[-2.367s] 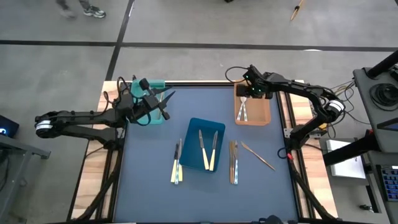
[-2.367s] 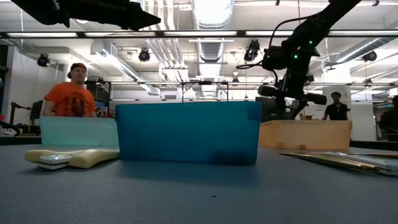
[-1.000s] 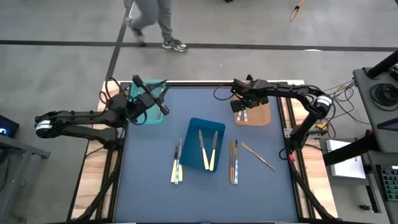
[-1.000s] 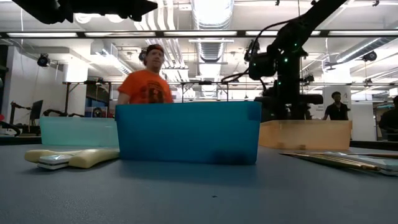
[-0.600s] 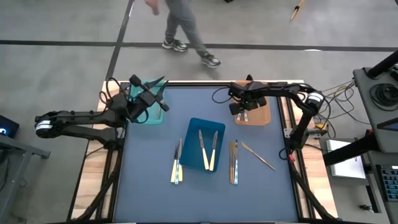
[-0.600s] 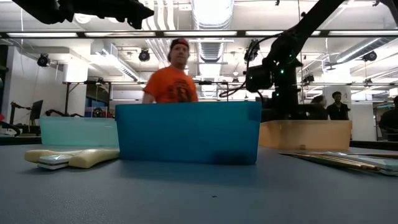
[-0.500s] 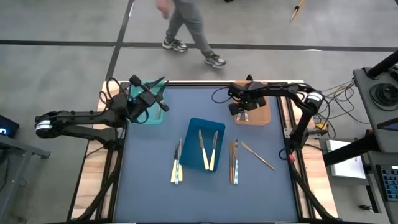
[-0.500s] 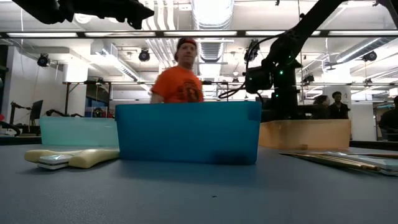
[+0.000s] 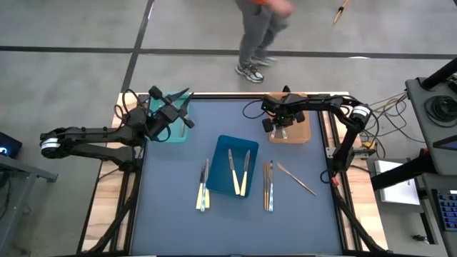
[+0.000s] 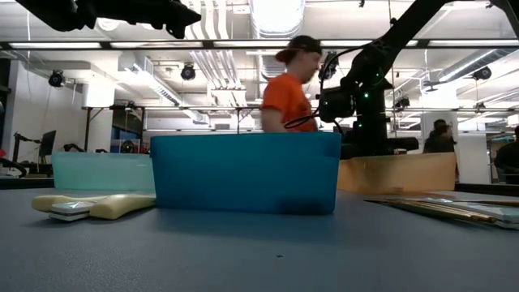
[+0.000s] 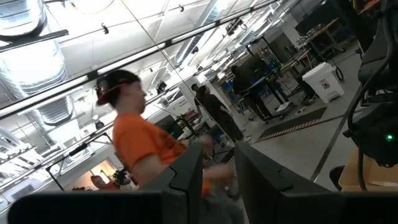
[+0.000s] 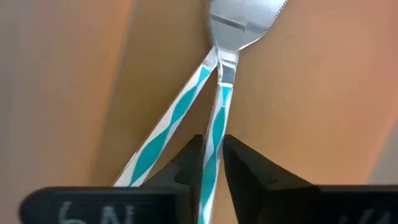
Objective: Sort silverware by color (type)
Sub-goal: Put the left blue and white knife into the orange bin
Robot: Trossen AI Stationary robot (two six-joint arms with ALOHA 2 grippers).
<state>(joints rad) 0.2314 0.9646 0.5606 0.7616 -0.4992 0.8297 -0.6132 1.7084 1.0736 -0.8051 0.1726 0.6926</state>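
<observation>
Table: a dark blue table (image 9: pixel 171 164) with three trays on it.
Orange tray: the orange tray (image 9: pixel 301 134) sits at about 1 o'clock on the table. Two utensils with teal and white striped handles (image 12: pixel 163 134) lie in it, side by side, with their metal ends touching.
Right gripper: the right gripper (image 12: pixel 210 163) is down in the orange tray. Its two fingers (image 12: pixel 189 163) are pinched on the handle of one striped utensil (image 12: pixel 214 140). From above, this gripper (image 9: pixel 280 128) covers part of the tray.
Blue tray: the blue tray (image 9: pixel 223 144) sits in the middle of the table. Two yellow-handled utensils (image 9: pixel 238 172) lie in it, side by side.
Teal tray: the teal tray (image 9: pixel 181 134) sits at about 11 o'clock on the table.
Left gripper: the left gripper (image 9: pixel 180 100) hangs in the air over the teal tray, pointing up and away. Its fingers (image 11: pixel 189 177) have a small gap between them, with nothing in the gap.
Loose pieces at 7 o'clock: a few utensils (image 9: pixel 203 187) lie on the table just beside the blue tray. Two have yellow handles.
Loose pieces at 5 o'clock: a few tan utensils (image 9: pixel 268 185) lie close together on the other side of the blue tray. One more tan utensil (image 9: pixel 295 178) lies tilted near them, a bit apart.
Person: a person in an orange shirt (image 10: pixel 289 93) is in the room behind the table.
</observation>
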